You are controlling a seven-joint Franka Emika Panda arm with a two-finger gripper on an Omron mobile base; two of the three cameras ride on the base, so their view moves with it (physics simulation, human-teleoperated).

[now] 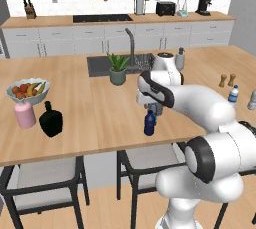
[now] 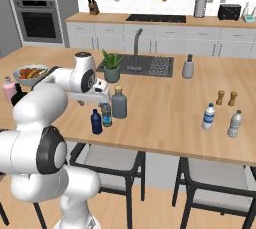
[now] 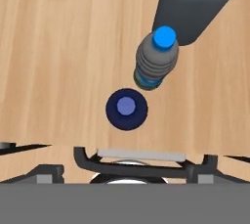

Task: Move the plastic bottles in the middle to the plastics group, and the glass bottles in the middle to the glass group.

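Your gripper [image 2: 95,98] hangs above the middle cluster of bottles with its jaws spread wide and nothing between them. In the hand view the navy bottle [image 3: 126,109] stands upright almost directly below the tool, seen cap-on as a dark round disc just ahead of the jaw line, so its long axis runs along your line of approach. The clear bottle with the blue cap [image 3: 156,60] stands just beyond it and slightly to one side, close but apart from it, and the taller grey-blue bottle [image 3: 195,3] lies farther out again on that same line. From the right base view the three stand in a tight group on the counter [image 2: 165,103], with the navy bottle nearest the counter's front edge and nearest the tool. My judgement is that a straight descent suits the navy bottle first; the clearance to the clear bottle is narrow, so the far jaw may brush it. The plastics group [image 2: 221,119] stands well off to the arm's right, the glass group [image 1: 38,117] well off to its left.
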